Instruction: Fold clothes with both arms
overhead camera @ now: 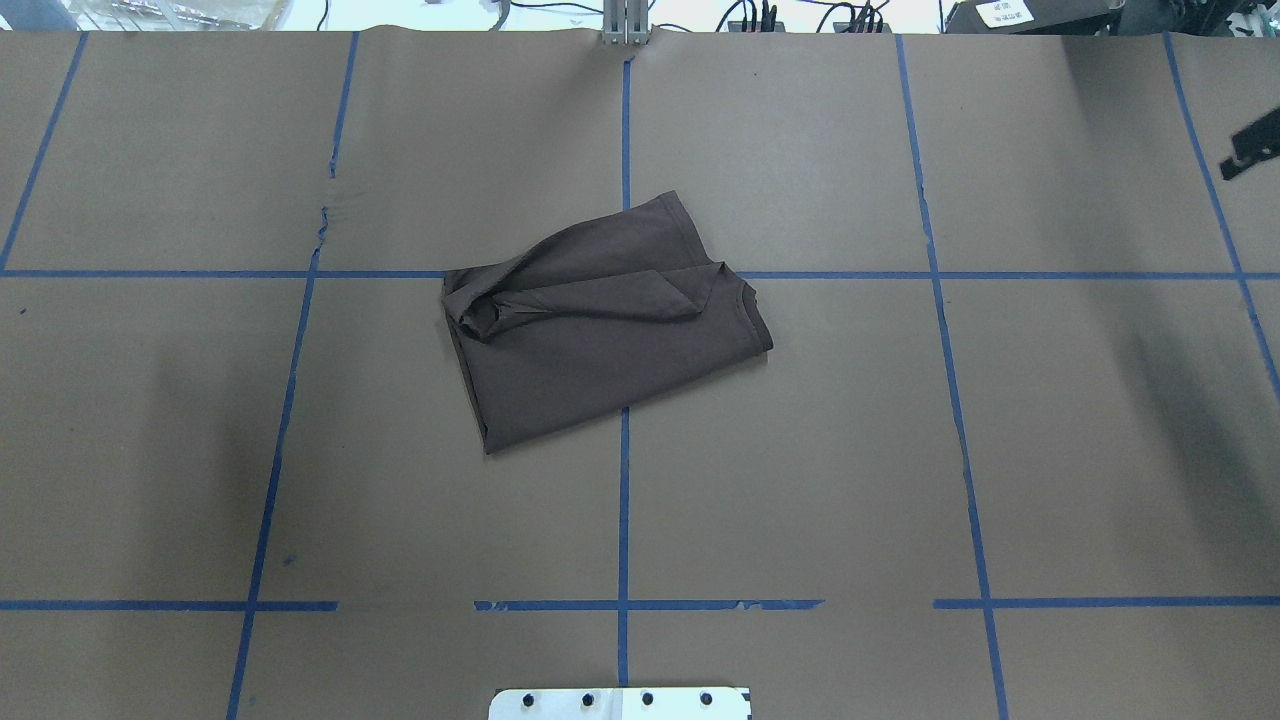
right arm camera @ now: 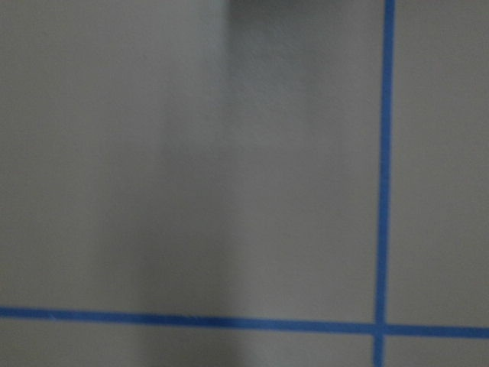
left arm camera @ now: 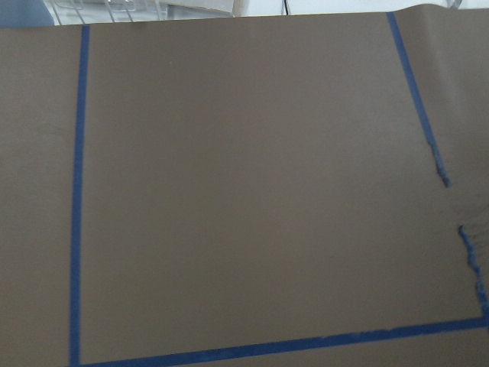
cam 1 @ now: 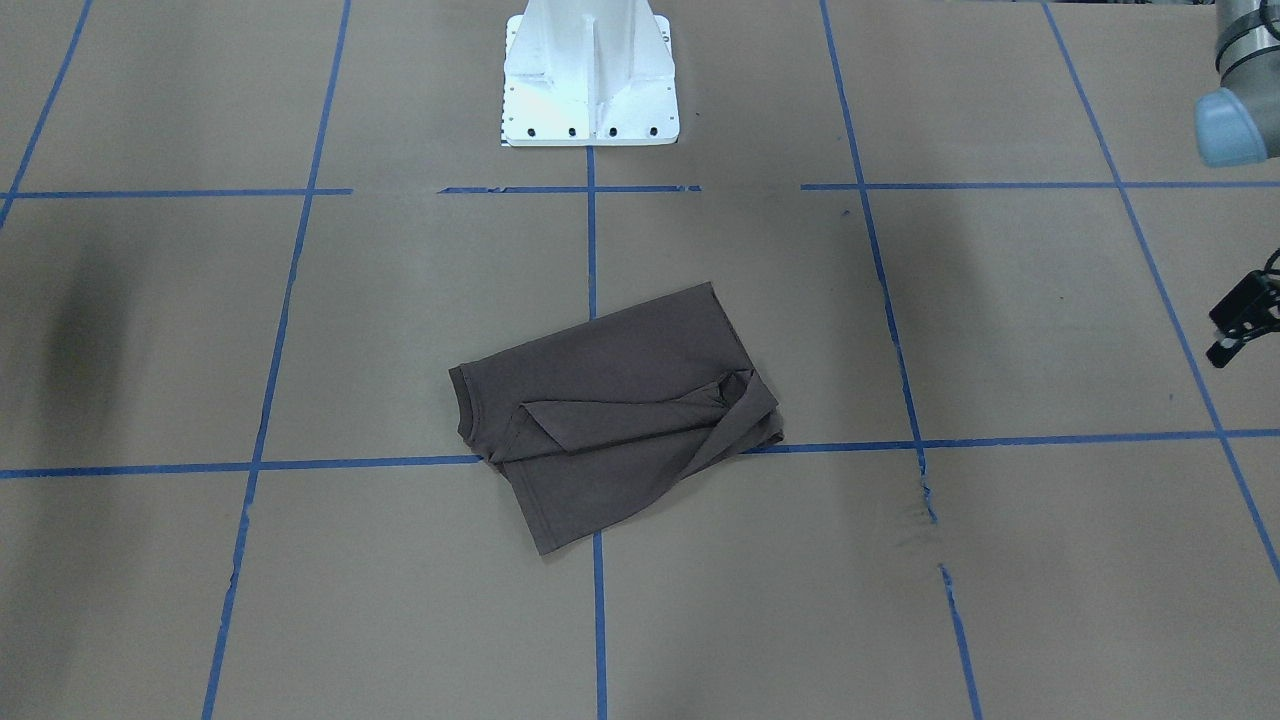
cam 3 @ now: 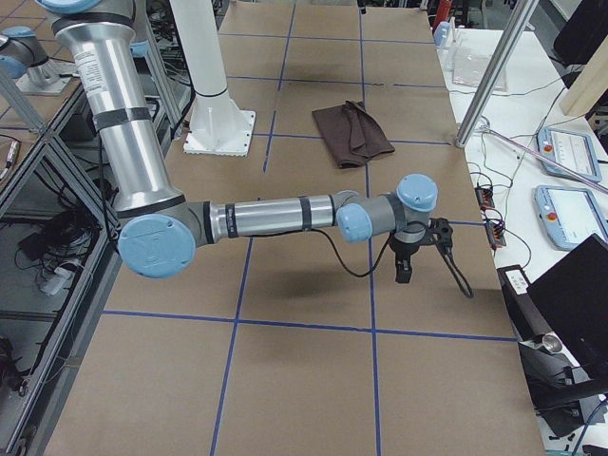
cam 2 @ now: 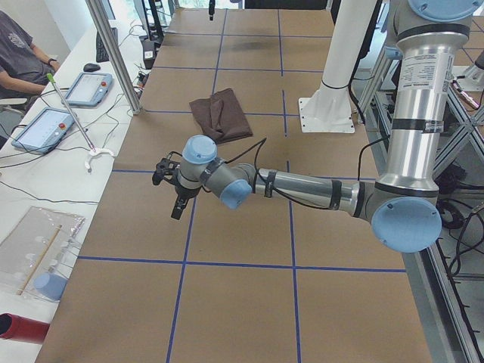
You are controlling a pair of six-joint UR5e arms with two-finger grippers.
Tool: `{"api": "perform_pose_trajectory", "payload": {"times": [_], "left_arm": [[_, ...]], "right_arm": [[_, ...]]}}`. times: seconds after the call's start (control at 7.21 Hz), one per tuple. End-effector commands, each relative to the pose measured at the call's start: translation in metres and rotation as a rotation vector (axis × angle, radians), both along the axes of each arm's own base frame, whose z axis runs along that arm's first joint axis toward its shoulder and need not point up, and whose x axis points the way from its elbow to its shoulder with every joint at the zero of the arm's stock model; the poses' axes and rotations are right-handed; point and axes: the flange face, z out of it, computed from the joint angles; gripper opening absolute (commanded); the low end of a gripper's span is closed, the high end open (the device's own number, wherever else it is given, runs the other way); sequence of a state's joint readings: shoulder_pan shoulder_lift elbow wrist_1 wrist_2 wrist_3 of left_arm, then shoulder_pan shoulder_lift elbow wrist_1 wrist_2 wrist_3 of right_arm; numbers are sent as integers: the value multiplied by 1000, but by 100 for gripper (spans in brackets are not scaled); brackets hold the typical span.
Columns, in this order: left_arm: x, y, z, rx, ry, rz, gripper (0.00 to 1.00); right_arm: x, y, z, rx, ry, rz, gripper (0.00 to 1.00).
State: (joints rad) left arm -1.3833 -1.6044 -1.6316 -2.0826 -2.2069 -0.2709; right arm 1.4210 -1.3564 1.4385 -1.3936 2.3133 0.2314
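The dark brown-grey T-shirt (cam 1: 610, 410) lies folded into a rough rectangle at the table's middle, with a loose flap creased across its top (overhead camera: 600, 330). No gripper touches it. My left gripper (cam 1: 1240, 320) shows only as black fragments at the view's right edge. The exterior left view has it hovering over bare table (cam 2: 175, 200), well away from the shirt (cam 2: 219, 115). My right gripper (overhead camera: 1250, 150) is a black sliver at the overhead view's far right and hangs near the table's edge (cam 3: 407, 266). Whether either is open or shut cannot be told. Both wrist views show mostly brown paper and blue tape.
The white pedestal base (cam 1: 590, 80) stands at the robot's side of the table. Blue tape lines (overhead camera: 624, 500) divide the brown paper into squares. A seated person (cam 2: 19, 45), teach pendants (cam 2: 87, 87) and a metal pole (cam 2: 113, 53) are beside the table's far edge.
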Motion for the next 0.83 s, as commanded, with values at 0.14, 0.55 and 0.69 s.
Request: {"api": "perform_pose_trajectory", "payload": {"times": [0.14, 0.55, 0.69], "left_arm": [[-118, 28, 52, 1, -182, 193, 100], [-118, 51, 88, -22, -196, 189, 100], [-113, 45, 86, -66, -177, 166, 100]], "right_arm": [[59, 99, 14, -22, 24, -89, 100], [53, 116, 30, -75, 33, -91, 100], [54, 130, 48, -109, 29, -95, 100]]}}
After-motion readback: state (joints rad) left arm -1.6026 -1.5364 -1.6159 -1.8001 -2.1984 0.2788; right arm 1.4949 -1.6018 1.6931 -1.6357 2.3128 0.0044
